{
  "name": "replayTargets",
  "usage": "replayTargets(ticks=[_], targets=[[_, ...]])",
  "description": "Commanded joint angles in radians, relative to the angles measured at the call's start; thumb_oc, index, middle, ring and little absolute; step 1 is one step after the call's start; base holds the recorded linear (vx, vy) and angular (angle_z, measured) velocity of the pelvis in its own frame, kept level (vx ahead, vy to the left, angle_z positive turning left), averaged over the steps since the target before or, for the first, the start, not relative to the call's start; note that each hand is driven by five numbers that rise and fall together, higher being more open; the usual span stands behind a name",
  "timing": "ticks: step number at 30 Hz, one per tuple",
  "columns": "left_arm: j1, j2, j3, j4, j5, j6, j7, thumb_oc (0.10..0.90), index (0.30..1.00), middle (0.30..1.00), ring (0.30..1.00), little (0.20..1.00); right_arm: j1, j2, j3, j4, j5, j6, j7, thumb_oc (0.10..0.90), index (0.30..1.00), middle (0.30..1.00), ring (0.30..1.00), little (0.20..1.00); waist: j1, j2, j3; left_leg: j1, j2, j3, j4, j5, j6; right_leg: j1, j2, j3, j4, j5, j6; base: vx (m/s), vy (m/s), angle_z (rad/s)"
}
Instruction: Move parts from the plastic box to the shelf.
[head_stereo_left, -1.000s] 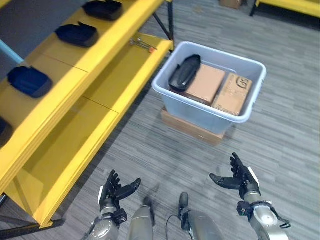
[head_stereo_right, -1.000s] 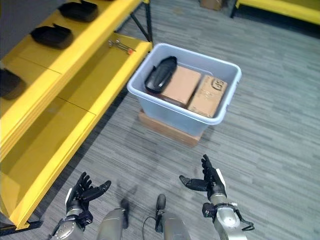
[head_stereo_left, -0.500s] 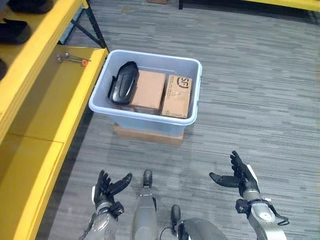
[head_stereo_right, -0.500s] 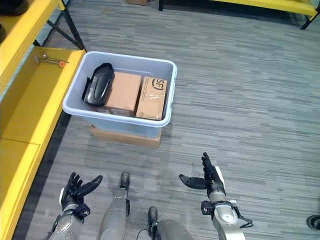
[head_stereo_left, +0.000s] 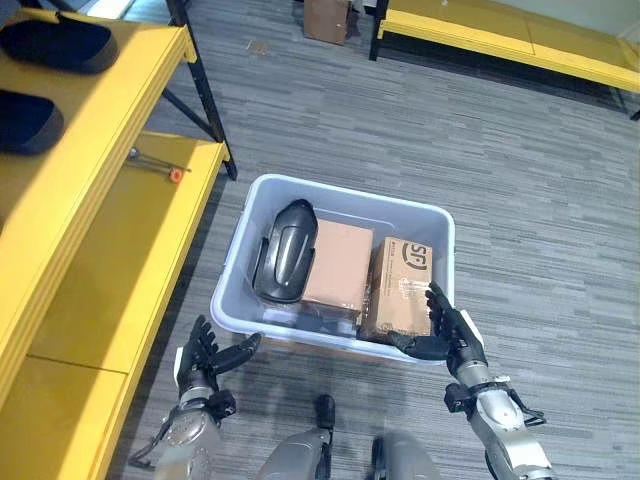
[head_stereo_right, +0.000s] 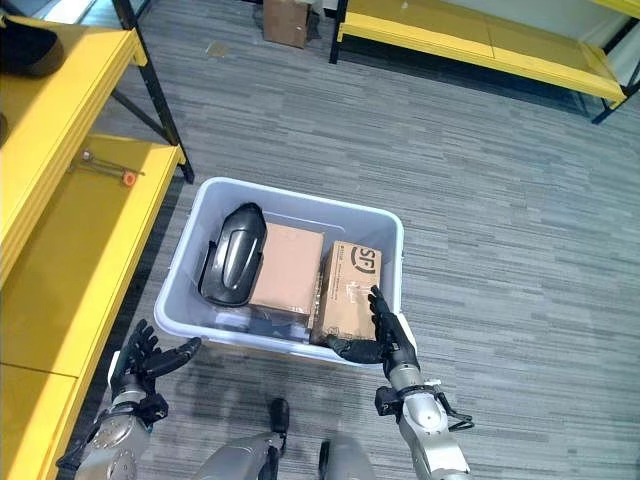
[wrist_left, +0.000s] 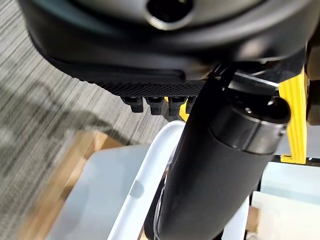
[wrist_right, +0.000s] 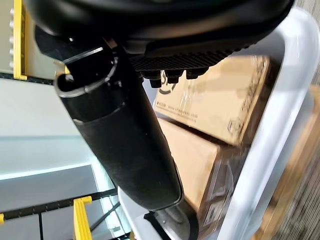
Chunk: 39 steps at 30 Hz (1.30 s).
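A black moulded part (head_stereo_left: 285, 250) lies in the left side of the pale plastic box (head_stereo_left: 325, 196), resting partly on a plain cardboard carton (head_stereo_left: 337, 265). Beside that carton, on the box's right side, sits a second cardboard carton (head_stereo_left: 398, 288) with dark print on its top (a logo and lines of small text, too small to read here). The box stands on the grey floor (head_stereo_left: 520, 180) on a low brown base that shows in the left wrist view.

The right hand (head_stereo_left: 447, 336) is at the box's near right corner, fingers straight and spread, thumb reaching in toward the printed carton; it grips nothing, and whether the thumb touches the carton or the rim cannot be told. The left hand (head_stereo_left: 205, 358) hovers just outside the box's near left corner, fingers spread and relaxed, holding nothing.

To the left stands the yellow shelf (head_stereo_left: 120, 260). Two more dark parts (head_stereo_left: 55, 42) rest on its upper level, and a small metal tool (head_stereo_left: 155, 165) with an orange tip lies on the lower level. Another yellow shelf (head_stereo_left: 500, 40) runs along the far side of the room, with a brown box (head_stereo_left: 327, 18) on the floor near it.
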Motion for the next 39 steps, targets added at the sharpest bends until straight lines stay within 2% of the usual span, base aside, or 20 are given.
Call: replayTargets(ticks=[1, 2, 3, 5, 7, 9, 28, 39], targets=[[-0.018, 0.063, 0.042, -0.112, 0.014, -0.06, -0.038, 0.9, 1.0, 1.0, 1.0, 1.0, -0.038, -0.022, -0.045, -0.018, -0.012, -0.067, 0.006, 0.9, 1.0, 1.0, 1.0, 1.0, -0.002, -0.037, -0.019, -0.002, 0.148, 0.039, -0.044, 0.038, -0.196, 0.295, 0.042, -0.062, -0.524, 0.196, 0.012, 0.25, 0.023, 0.15], [-0.01, 0.057, 0.042, -0.11, 0.019, -0.06, -0.042, 0.9, 1.0, 1.0, 1.0, 1.0, -0.034, -0.026, -0.047, -0.021, -0.017, -0.067, 0.01, 0.9, 1.0, 1.0, 1.0, 1.0, -0.002, -0.043, -0.023, 0.02, 0.147, 0.046, -0.063, 0.038, -0.201, 0.296, 0.042, -0.077, -0.585, 0.223, 0.018, 0.15, -0.014, 0.08], [-0.01, 0.057, 0.042, -0.11, 0.019, -0.06, -0.042, 0.9, 1.0, 1.0, 1.0, 1.0, -0.033, -0.026, -0.047, -0.021, -0.017, -0.067, 0.01, 0.9, 1.0, 1.0, 1.0, 1.0, -0.002, -0.042, -0.022, 0.022, 0.148, 0.046, -0.065, 0.039, -0.201, 0.299, 0.043, -0.078, -0.588, 0.225, 0.018, 0.16, -0.03, -0.05], [0.013, 0.032, 0.047, -0.106, 0.028, -0.053, -0.053, 0.9, 1.0, 1.0, 1.0, 1.0, -0.012, -0.029, -0.05, -0.026, -0.026, -0.062, 0.019, 0.9, 1.0, 1.0, 1.0, 1.0, 0.002, -0.056, -0.047, 0.055, 0.133, 0.059, -0.087, 0.035, -0.216, 0.372, 0.042, -0.099, -0.712, 0.237, 0.026, 0.15, -0.021, -0.08], [0.028, 0.019, 0.044, -0.106, 0.035, -0.048, -0.06, 0.9, 1.0, 1.0, 1.0, 1.0, -0.001, -0.036, -0.056, -0.028, -0.026, -0.061, 0.021, 0.9, 1.0, 1.0, 1.0, 1.0, -0.001, -0.055, -0.071, 0.069, 0.131, 0.066, -0.11, 0.04, -0.223, 0.411, 0.059, -0.076, -0.768, 0.246, 0.02, 0.11, -0.01, 0.2], [0.051, 0.009, 0.048, -0.11, 0.035, -0.045, -0.067, 0.9, 1.0, 1.0, 1.0, 1.0, 0.014, -0.042, -0.066, -0.033, -0.026, -0.057, 0.025, 0.9, 1.0, 1.0, 1.0, 1.0, 0.003, -0.051, -0.092, 0.083, 0.134, 0.081, -0.127, 0.043, -0.228, 0.437, 0.06, -0.083, -0.802, 0.256, 0.022, 0.08, -0.018, 0.03], [0.09, -0.029, 0.039, -0.106, 0.026, -0.028, -0.084, 0.9, 1.0, 1.0, 1.0, 1.0, 0.047, -0.047, -0.078, -0.047, -0.014, -0.046, 0.034, 0.9, 1.0, 1.0, 1.0, 1.0, -0.013, -0.012, -0.151, 0.125, 0.152, 0.094, -0.144, 0.047, -0.256, 0.516, 0.086, -0.029, -0.864, 0.233, 0.004, 0.02, -0.028, -0.06], [0.088, -0.04, 0.031, -0.102, 0.023, -0.027, -0.08, 0.9, 1.0, 1.0, 1.0, 1.0, 0.047, -0.04, -0.076, -0.041, -0.019, -0.05, 0.024, 0.9, 1.0, 1.0, 1.0, 1.0, -0.016, -0.005, -0.157, 0.138, 0.156, 0.097, -0.146, 0.044, -0.258, 0.537, 0.093, -0.018, -0.868, 0.221, -0.001, 0.0, 0.0, 0.0]])
